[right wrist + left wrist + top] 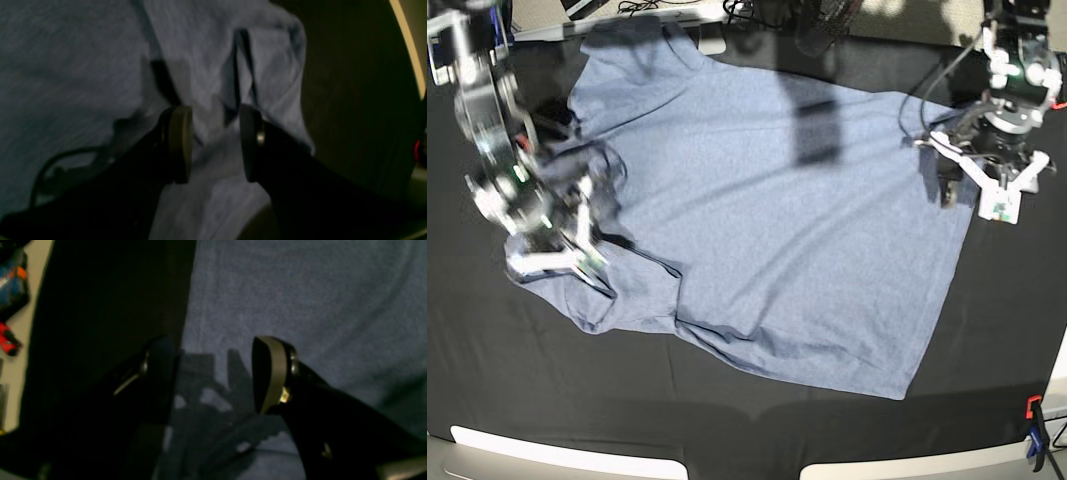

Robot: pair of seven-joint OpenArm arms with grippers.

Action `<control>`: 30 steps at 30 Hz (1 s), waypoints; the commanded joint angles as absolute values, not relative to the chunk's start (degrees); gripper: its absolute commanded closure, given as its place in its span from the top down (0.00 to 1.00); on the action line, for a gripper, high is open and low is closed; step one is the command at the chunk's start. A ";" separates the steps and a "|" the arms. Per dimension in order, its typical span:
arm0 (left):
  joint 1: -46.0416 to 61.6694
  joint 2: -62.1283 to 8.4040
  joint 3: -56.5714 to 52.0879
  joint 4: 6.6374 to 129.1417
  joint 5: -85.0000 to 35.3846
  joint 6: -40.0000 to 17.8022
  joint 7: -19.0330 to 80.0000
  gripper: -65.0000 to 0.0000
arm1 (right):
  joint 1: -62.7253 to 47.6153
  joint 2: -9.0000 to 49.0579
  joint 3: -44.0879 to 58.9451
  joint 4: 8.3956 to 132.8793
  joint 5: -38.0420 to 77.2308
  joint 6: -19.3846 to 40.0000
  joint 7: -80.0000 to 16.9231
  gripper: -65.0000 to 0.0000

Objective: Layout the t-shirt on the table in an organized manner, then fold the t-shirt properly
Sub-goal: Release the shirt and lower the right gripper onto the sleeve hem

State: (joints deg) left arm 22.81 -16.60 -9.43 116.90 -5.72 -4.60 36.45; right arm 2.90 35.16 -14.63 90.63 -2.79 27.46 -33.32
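T-shirt (767, 230) is soft and limp, so grab its hem edge; left hand (213, 373) is half open, right hand (215, 143) half-spread over a bunched sleeve.

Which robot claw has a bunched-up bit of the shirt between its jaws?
The right gripper. A crumpled fold of the t-shirt sits between its jaws, while the left gripper hangs half open over the shirt's flat edge.
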 commanded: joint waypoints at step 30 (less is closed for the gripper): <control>22.55 -13.04 -9.72 117.99 -3.05 -4.34 35.05 0.53 | 18.35 39.27 -30.02 80.16 11.60 35.57 -45.71 0.30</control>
State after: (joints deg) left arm 22.83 -12.69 -9.45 116.90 -3.14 -4.58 36.42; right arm 16.99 38.44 -30.46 79.20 11.73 35.24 -46.35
